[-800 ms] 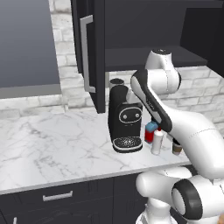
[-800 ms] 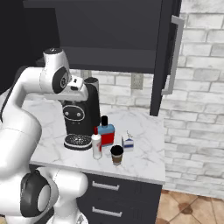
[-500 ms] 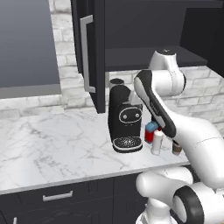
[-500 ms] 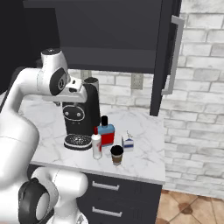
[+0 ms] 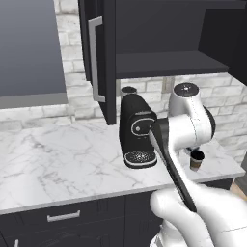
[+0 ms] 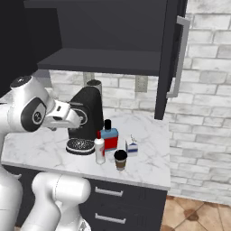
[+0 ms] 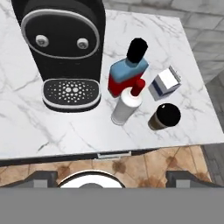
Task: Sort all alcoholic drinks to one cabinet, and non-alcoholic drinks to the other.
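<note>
Still high above the table with our end effector spread wide and empty, we looked down on the upright slim white bottle, which stood directly below and ahead, just before the squat red bottle.

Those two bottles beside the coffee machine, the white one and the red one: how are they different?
The white bottle is slim and round with a small red cap; the red bottle is squat and broad, with pale blue shoulders and a black cap. The white bottle stands nearer the counter's front edge, with the red bottle just behind it. Both stand upright on the marble counter, close together, right of the coffee machine in the hand view.
</note>
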